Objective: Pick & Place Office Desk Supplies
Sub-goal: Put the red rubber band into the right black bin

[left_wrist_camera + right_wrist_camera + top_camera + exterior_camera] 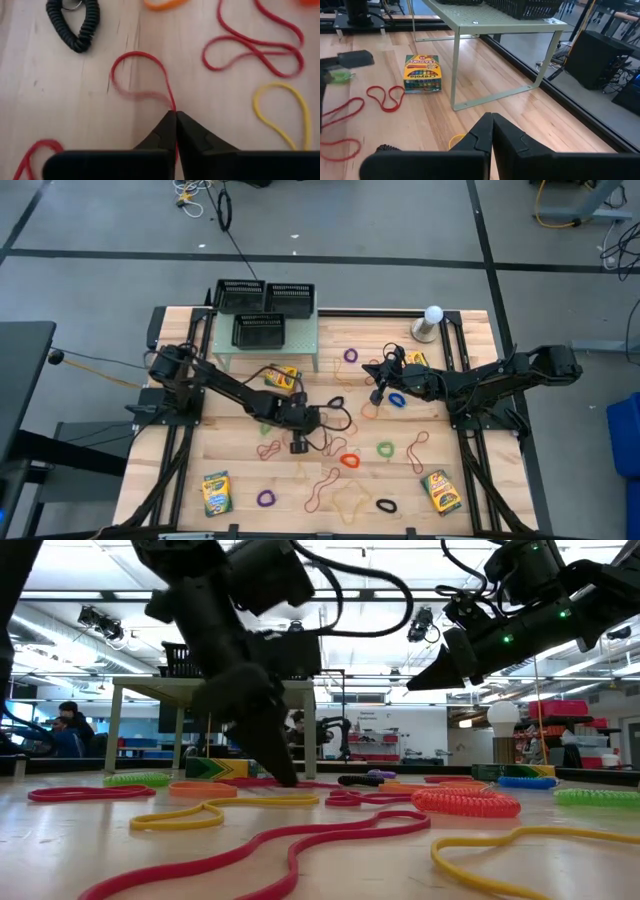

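Rubber band pinch: red loop at centre of worktop

Red rubber-band loop [142,75] lies flat on the worktop [230,465] near its middle, among other scattered bands and a black coiled loop [75,25]. Left end effector [175,117] is down on it, fingers fully together, tips pinching one strand where the loop narrows. Grip looks real but thin.

Handling guess: very light, limp, stretchy; it will dangle and swing when lifted, and may snag a neighbouring band. No crush risk. Slip risk high since the strand is thin, so pinching a single strand at a bend, tips flush to the wood, seems the best hold.

Right end effector [492,125] hovers above the worktop near the green shelf [485,22], fingers nearly together, probably holding something thin. Crayon box [422,74] lies near it: stiff, light, better taken across its narrow sides.
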